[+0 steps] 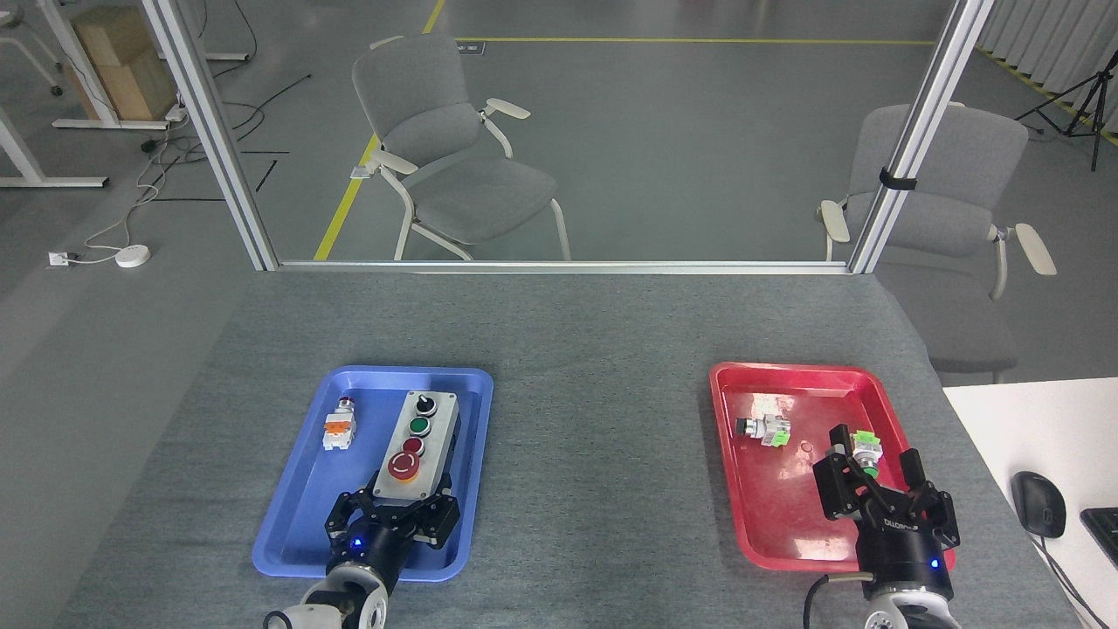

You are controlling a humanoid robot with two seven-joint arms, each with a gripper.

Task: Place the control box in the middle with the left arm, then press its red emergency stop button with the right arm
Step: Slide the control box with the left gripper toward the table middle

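Note:
The control box (419, 432), light-grey on top with a black base, lies lengthwise in the blue tray (297, 515). Its red emergency stop button (403, 466) is the control nearest to me. My left gripper (402, 507) sits at the box's near end, its black fingers (444, 514) open on both sides of it. My right gripper (873, 479) hovers open over the near right part of the red tray (769, 524), holding nothing. The bare grey middle (594, 454) of the table lies between the two trays.
A small orange-and-white push-button part (339, 428) lies in the blue tray left of the box. Two loose push-button parts (764, 428) (865, 444) lie in the red tray. A white desk with a mouse (1038, 504) adjoins the table at right.

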